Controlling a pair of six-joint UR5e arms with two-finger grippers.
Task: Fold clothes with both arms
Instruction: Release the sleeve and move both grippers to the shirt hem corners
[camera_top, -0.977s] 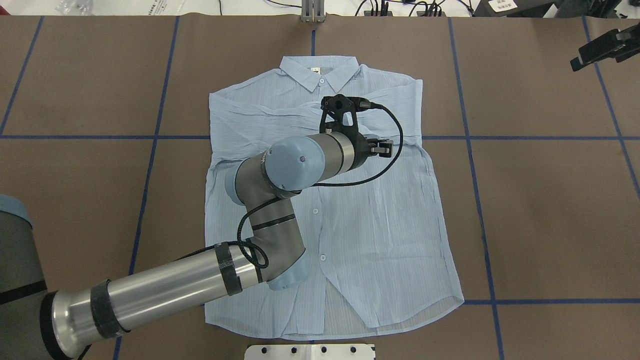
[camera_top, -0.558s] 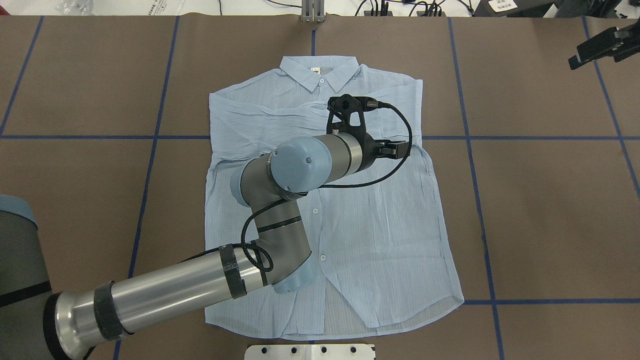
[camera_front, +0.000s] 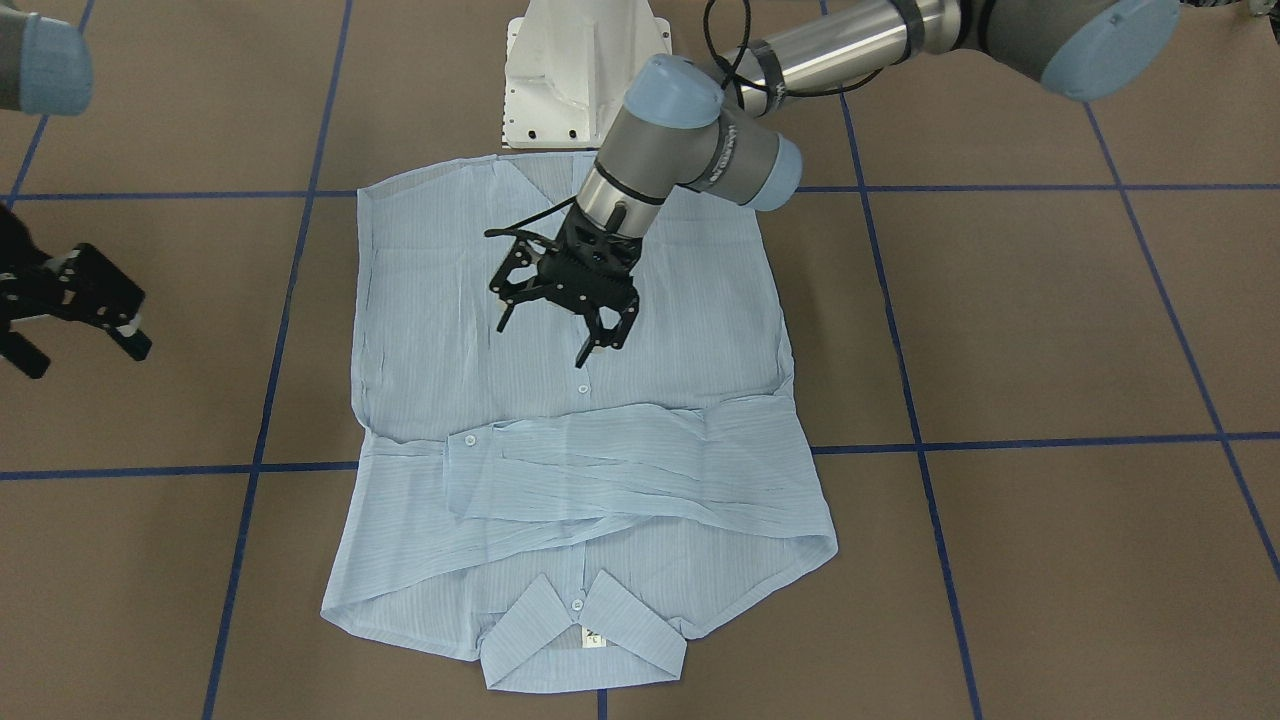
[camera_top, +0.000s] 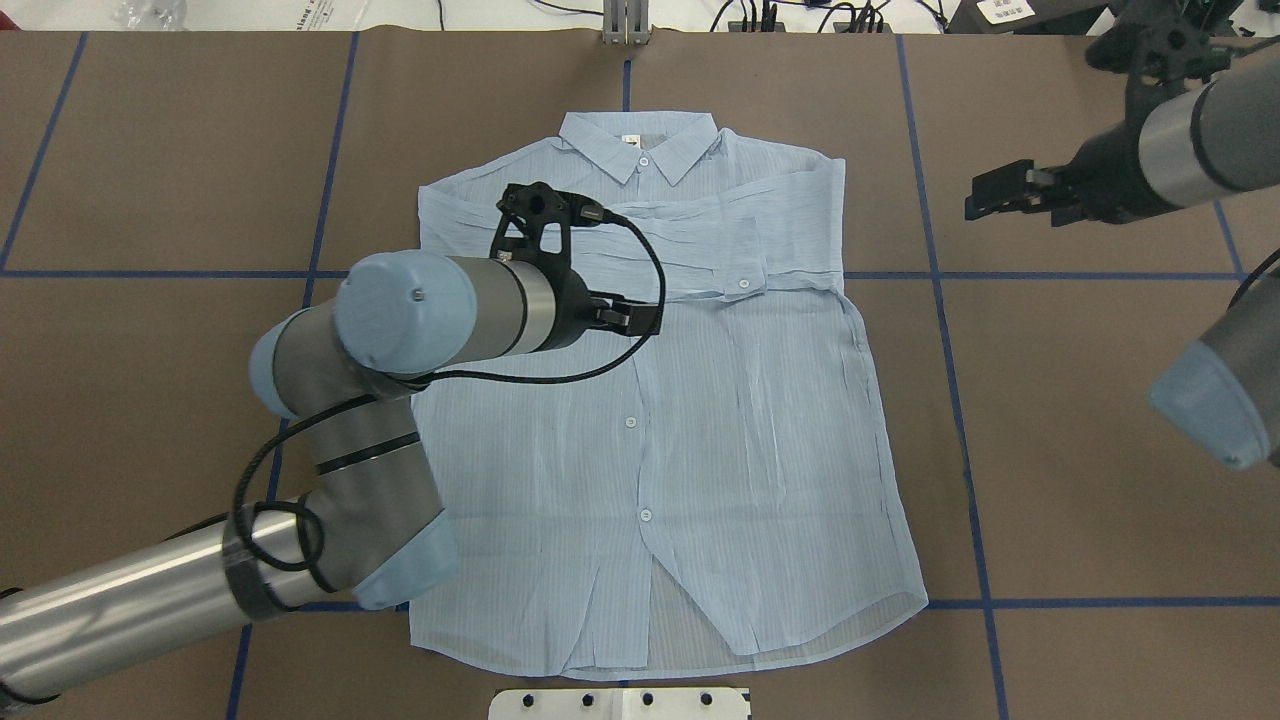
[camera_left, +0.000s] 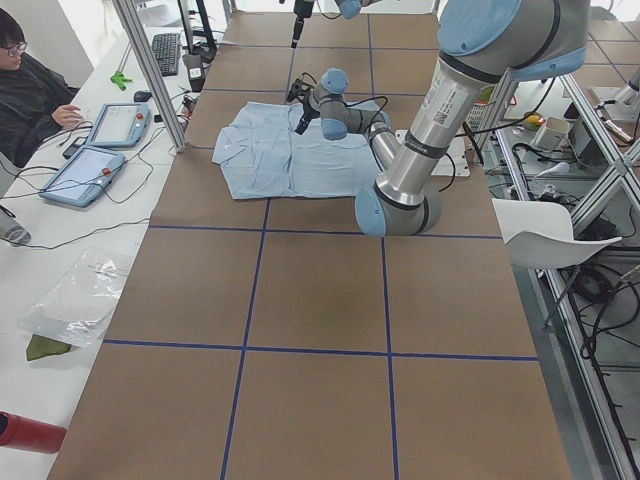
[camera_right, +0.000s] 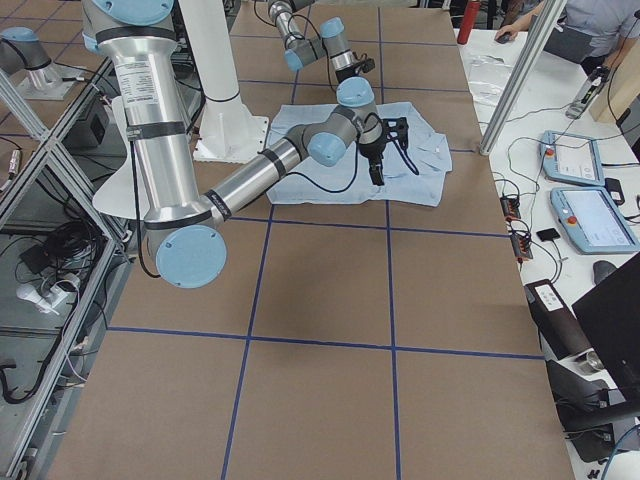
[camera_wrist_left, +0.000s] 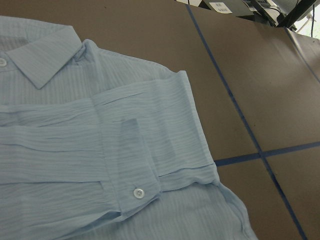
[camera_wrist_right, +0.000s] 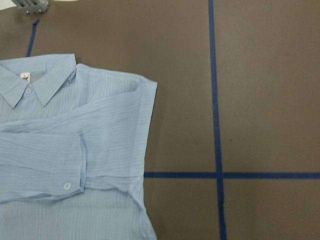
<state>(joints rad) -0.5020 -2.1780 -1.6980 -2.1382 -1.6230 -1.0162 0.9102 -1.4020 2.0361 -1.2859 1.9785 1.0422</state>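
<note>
The light blue striped shirt (camera_top: 750, 450) lies flat, front up, with its collar (camera_top: 640, 145) at the far side. Both sleeves are folded across the chest, and one buttoned cuff (camera_top: 745, 283) rests by the shirt's right edge. My left gripper (camera_top: 645, 318) hovers open and empty over the chest, left of that cuff; across the table it shows as (camera_front: 605, 345) above the shirt (camera_front: 450, 330). My right gripper (camera_top: 990, 195) hangs open over bare table, right of the shoulder, and shows as (camera_front: 80, 350). Both wrist views show the cuff (camera_wrist_left: 138, 192) (camera_wrist_right: 66, 186) lying free.
The brown table top (camera_top: 1100, 450) carries a grid of blue tape lines. The white pedestal base (camera_top: 620, 703) sits at the near edge and a metal bracket (camera_top: 625, 25) at the far edge. A person (camera_left: 30, 80) sits at the side bench with tablets.
My left arm has swung left, from over the shirt's right chest back to its middle, leaving the cuff lying there. My right arm has come in from the far right corner toward the shirt.
</note>
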